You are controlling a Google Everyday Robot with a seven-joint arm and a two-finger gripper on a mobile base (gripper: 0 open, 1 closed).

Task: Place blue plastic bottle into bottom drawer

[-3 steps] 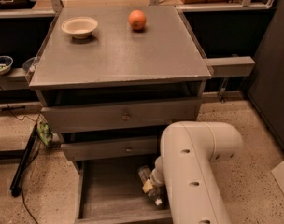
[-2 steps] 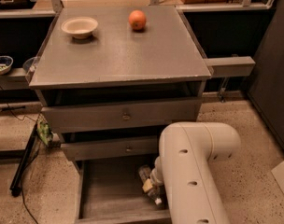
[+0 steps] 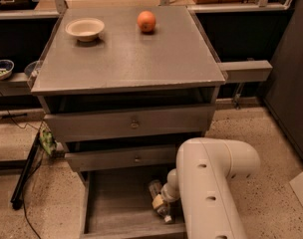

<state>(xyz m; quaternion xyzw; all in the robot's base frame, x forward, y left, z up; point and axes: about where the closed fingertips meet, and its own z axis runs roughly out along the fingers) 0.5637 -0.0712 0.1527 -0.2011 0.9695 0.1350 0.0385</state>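
Floor (image 3: 271, 153): speckled terrazzo, surrounding the unit on both sides.
Bench (image 3: 141, 59): grey cabinet with a flat top and three drawers in its front.
Robot arm (image 3: 211, 183): thick white link at lower right, bending down and leftward into the lowest drawer.
Bottom drawer (image 3: 116, 203): pulled well out, a deep grey tray with a flat interior, open to view from above.
Top drawer (image 3: 131, 123): knobbed, slightly out from the cabinet face.
Middle drawer (image 3: 121, 159): knobbed, partly out, overhanging the rear of the bottom drawer.
Bowl (image 3: 84, 29): cream, upright, at the far left of the bench top.
Orange (image 3: 146, 21): at the far edge of the bench top, right of the bowl and well apart from it.
Blue plastic bottle (image 3: 155, 188): lying inside the bottom drawer near its right wall, white cap toward the front.
Gripper (image 3: 160, 202): inside the bottom drawer, directly at the bottle's middle; it is clamped on the bottle.
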